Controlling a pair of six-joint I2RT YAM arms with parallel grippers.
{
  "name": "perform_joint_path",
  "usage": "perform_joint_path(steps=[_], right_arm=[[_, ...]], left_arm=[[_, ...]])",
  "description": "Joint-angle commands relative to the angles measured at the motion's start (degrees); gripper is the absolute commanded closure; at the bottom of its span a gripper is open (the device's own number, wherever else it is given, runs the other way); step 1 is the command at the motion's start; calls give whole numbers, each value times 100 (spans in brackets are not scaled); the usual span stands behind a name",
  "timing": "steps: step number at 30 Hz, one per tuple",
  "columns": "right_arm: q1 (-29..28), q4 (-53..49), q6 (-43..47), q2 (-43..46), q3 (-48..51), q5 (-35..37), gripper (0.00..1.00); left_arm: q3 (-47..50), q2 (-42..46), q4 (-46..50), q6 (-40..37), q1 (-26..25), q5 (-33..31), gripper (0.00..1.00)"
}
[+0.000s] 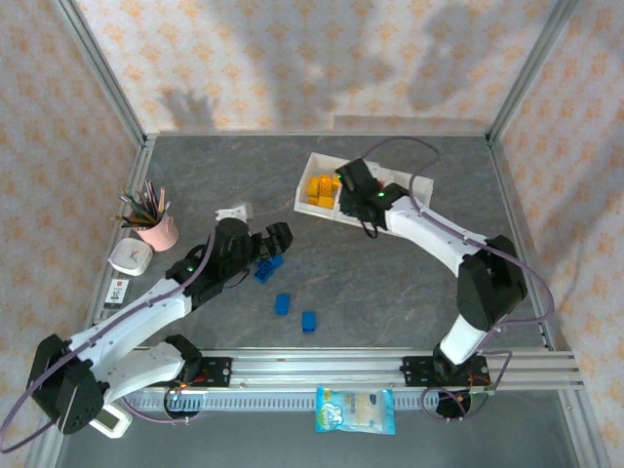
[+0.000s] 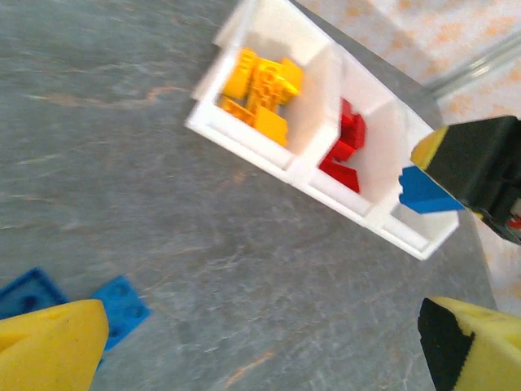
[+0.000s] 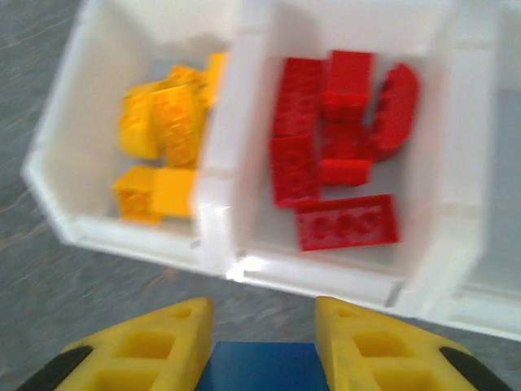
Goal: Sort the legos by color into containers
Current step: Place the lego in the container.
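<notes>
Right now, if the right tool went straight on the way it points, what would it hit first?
The right tool, holding a blue lego, would probably meet the white tray's near wall by the red legos; depth is unclear.

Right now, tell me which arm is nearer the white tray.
Right. Its fingers hang at the edge of the tray, shut on a blue lego. The left arm sits well back from the tray, near the loose blue legos on the table.

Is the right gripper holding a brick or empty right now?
Holding: the right gripper has a blue lego clamped between its fingers, near the tray.
</notes>
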State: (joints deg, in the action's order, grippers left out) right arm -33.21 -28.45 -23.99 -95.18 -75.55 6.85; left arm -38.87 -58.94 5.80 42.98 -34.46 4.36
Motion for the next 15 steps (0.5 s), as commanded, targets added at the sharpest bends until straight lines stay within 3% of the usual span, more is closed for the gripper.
perform_joint_path(steps=[1, 7, 15], right_arm=[[460, 59, -8, 237, 203, 228, 74], [1329, 405, 79, -107, 235, 124, 74], [1955, 678, 148, -1145, -432, 57, 74]], left_arm=[[-388, -460, -735, -208, -284, 186, 1], [-773, -1298, -1394, -288, -492, 409, 1], [-1260, -1908, -1503, -449, -499, 465, 1]])
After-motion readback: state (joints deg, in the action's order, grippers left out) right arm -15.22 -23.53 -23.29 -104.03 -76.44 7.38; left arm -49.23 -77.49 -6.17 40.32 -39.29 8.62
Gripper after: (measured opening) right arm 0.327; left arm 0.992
